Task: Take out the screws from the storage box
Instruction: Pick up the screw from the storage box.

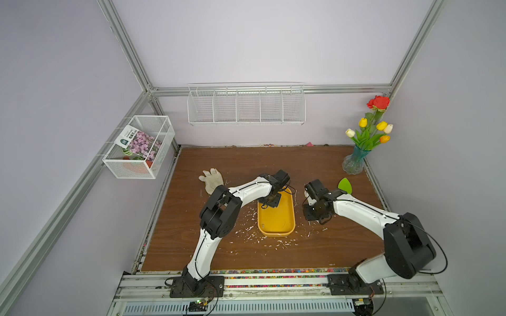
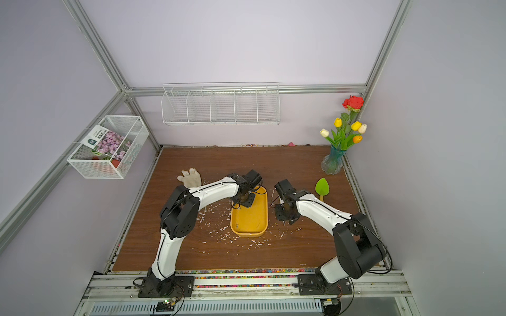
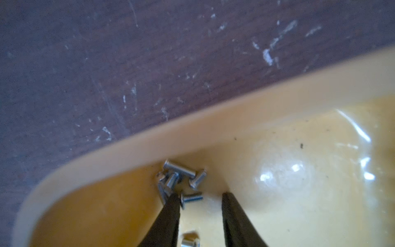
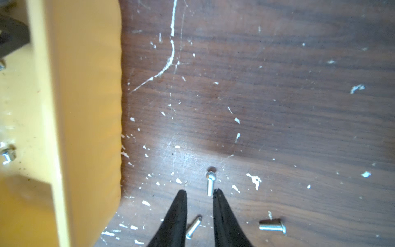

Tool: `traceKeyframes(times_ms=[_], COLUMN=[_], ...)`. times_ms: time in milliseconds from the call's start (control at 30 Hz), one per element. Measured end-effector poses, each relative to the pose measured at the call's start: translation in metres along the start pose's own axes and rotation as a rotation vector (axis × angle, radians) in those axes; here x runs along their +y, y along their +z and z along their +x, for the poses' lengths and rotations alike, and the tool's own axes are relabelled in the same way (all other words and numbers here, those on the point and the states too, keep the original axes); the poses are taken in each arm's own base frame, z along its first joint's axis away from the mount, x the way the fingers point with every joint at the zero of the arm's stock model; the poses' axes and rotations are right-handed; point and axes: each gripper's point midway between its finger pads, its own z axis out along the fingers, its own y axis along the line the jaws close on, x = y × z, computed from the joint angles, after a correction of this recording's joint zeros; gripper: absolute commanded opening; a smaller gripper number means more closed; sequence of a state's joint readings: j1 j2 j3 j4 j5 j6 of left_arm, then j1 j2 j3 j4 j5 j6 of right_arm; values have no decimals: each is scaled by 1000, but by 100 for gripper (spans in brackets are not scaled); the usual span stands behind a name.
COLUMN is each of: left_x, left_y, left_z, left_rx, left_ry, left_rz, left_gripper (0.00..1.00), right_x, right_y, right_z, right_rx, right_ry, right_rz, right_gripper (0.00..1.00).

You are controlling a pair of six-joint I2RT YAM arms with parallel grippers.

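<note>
Left gripper (image 3: 199, 196): positioned inside the storage box (image 3: 213, 130), tips near the floor by a rounded corner. Jaws stand moderately apart, with nothing clamped.
Left gripper, overhead: tips are hidden under the wrist in both top views. The wrist sits over the far end of the box.
Screw cluster (image 3: 181, 175): several silver screws heaped against the inner wall, just beyond the fingertips (image 3: 171, 205) and closest to that finger.
Gap screw (image 3: 191, 198): lies flat on the box floor between the two tips. Its head is touching or just beside one finger and apart from the other.
Rear gap screw (image 3: 190, 242): lies between the fingers further back, cut off by the picture edge.
Right gripper (image 4: 199, 192): positioned outside the box, tips down over the table (image 4: 299, 64), just beside the box's outer wall. Jaws stand narrowly apart and hold nothing.
Tip screw (image 4: 210, 184): lies on the table, shank end reaching to the gap by one fingertip. Contact cannot be told.
Under-finger screw (image 4: 193, 227): lies on the table between the fingers, partly hidden by one of them.
Side screw (image 4: 272, 226): lies on the table outside the jaws, near the gripper.
Boxed screw (image 4: 7, 154): lies on the box floor, well apart from the right gripper.
White flecks (image 4: 254, 180): scattered over the table around the box.
</note>
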State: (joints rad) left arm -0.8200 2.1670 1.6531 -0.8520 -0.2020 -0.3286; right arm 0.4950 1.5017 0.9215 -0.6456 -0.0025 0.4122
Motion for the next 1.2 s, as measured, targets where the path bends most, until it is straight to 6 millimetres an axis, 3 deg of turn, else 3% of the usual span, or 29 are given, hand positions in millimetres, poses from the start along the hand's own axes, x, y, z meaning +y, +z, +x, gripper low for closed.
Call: traceKeyframes(times_ms=[400, 900, 1200], left_x=[-2, -6, -13], left_y=[2, 1, 1], left_z=[3, 12, 17], left_rx=[17, 47, 69], left_ry=[4, -10, -13], left_rz=[6, 43, 83], left_gripper=[30, 32, 24], right_x=[1, 3, 3], right_y=[-2, -4, -5], right_z=[-1, -4, -5], right_rx=[-5, -13, -18], right_ry=[-2, -6, -6], right_rz=[-9, -12, -13], right_gripper=[27, 28, 28])
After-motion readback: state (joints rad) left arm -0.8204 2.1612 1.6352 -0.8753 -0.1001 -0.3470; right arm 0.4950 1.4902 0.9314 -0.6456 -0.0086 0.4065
